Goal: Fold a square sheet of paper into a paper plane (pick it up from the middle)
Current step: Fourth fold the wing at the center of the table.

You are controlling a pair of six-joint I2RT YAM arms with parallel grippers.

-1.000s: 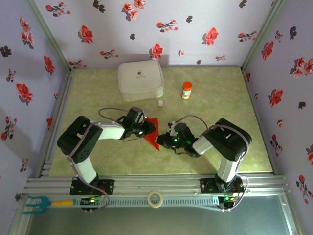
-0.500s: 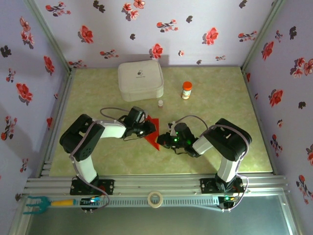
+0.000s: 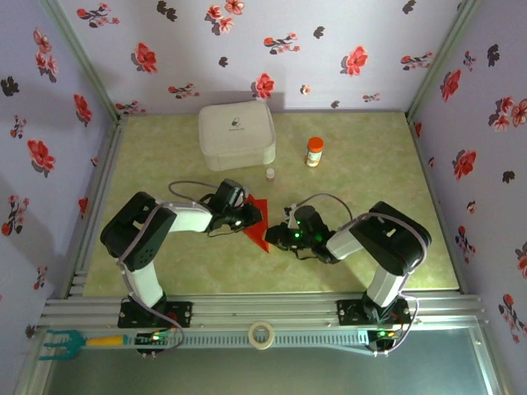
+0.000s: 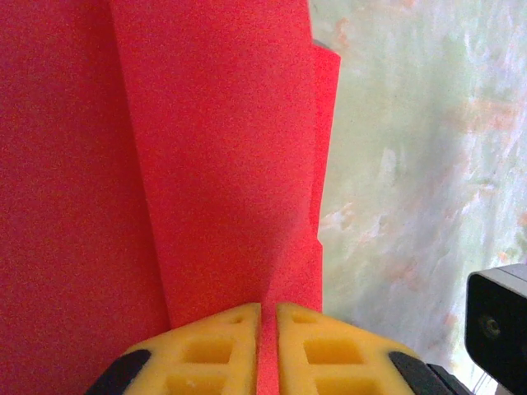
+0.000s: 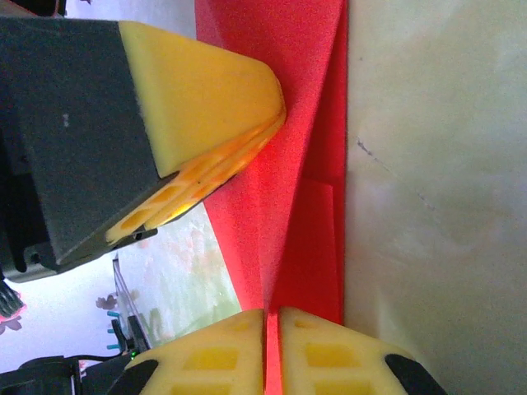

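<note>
Paper plane (image 3: 257, 225) of creased red paper low over the tabletop (image 3: 370, 206), left hand (image 4: 268, 311) slightly open over it, right hand (image 5: 272, 314) opening slightly at its opposite edge, both arms bent inward.

Lilac walls (image 3: 387, 37) with red and black flowers around a mottled yellow-green tabletop (image 3: 370, 164), aluminium rails (image 3: 272, 306) in front.

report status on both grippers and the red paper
Left gripper slightly open at the creased bright red paper sheet. Right gripper slightly open at it too, from the opposite side. White rounded case well apart, behind.
</note>
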